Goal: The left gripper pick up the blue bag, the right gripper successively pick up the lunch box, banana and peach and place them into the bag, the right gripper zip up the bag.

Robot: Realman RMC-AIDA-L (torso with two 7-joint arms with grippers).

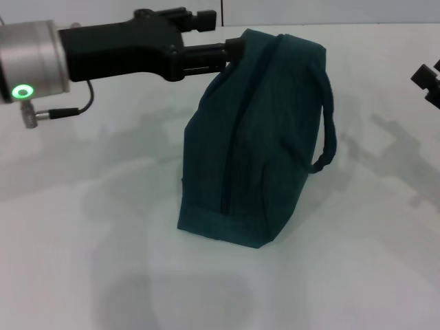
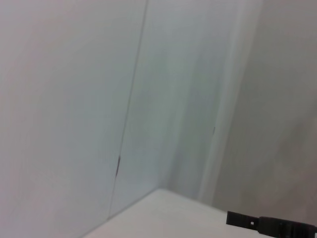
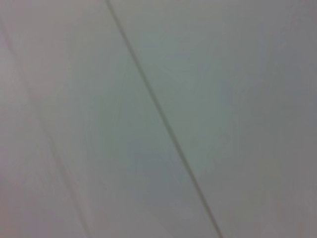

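The blue bag [image 1: 265, 137] stands upright on the white table [image 1: 82, 206] in the head view. Its zip line runs down the near face, no lining shows, and one loop handle [image 1: 328, 117] hangs on its right side. My left gripper [image 1: 230, 49] comes in from the left and touches the bag's top left end; its hold cannot be made out. Only a black part of my right gripper [image 1: 427, 81] shows at the right edge, well away from the bag. The lunch box, banana and peach are out of view.
A pale wall rises behind the table's back edge [image 1: 357, 25]. The left wrist view shows bare wall panels and a black bar [image 2: 270, 225] at one corner. The right wrist view shows only a blank pale surface with a dark seam [image 3: 163, 124].
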